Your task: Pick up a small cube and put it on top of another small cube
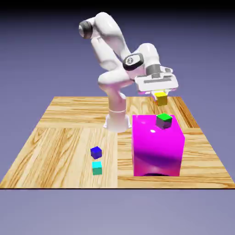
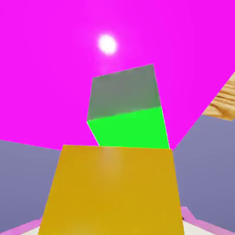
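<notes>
Yellow cube (image 1: pixel 161 97) carried above green-topped cube (image 1: pixel 164 120).
Gripper (image 1: pixel 160 95) jaws clamped on it; target sits atop magenta block (image 1: pixel 158 151), so approach stays high.

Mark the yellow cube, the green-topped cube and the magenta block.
yellow cube (image 2: pixel 112 190), hand view, on its near face
green-topped cube (image 1: pixel 164 120), exterior view, on its side just under the green top
magenta block (image 1: pixel 158 151), exterior view, on its front face
</notes>
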